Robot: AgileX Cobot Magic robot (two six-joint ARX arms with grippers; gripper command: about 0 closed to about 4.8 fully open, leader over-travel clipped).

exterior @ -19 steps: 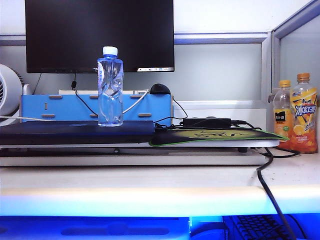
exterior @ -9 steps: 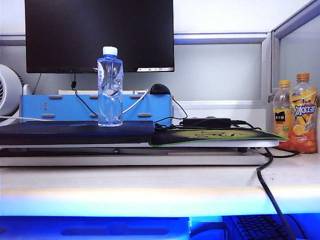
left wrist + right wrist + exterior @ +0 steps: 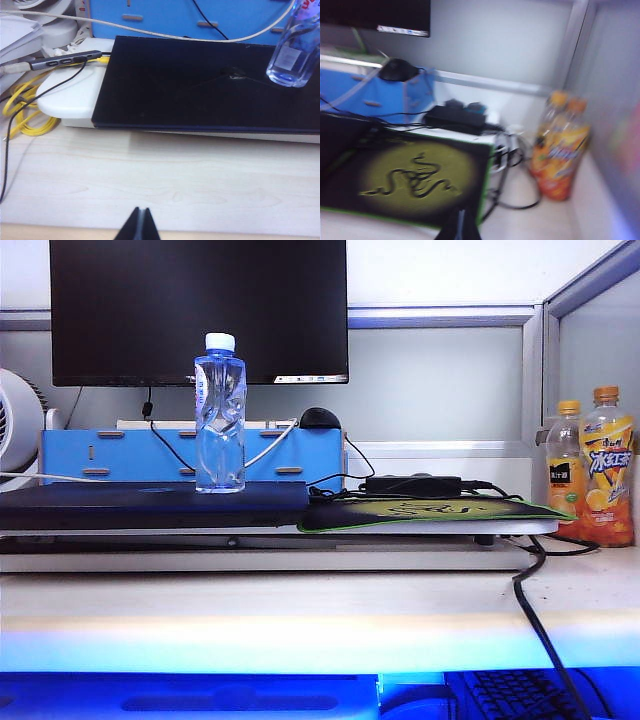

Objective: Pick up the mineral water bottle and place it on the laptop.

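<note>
The mineral water bottle (image 3: 220,415), clear with a white cap, stands upright on the laptop (image 3: 150,502), a flat dark slab on a white stand. The left wrist view shows the bottle's base (image 3: 295,55) on the laptop's lid (image 3: 200,85) near its far corner. My left gripper (image 3: 141,211) is shut and empty over the bare wooden desk, well short of the laptop. My right gripper (image 3: 461,214) is shut and empty at the near edge of the green-edged mouse pad (image 3: 415,175). Neither arm shows in the exterior view.
A big black monitor (image 3: 200,300) and a blue organizer (image 3: 120,455) stand behind the laptop. Two orange drink bottles (image 3: 595,480) stand at the right wall. A black power adapter (image 3: 412,483) with cables lies behind the mouse pad (image 3: 430,510). Yellow cable (image 3: 25,112) coils beside the stand.
</note>
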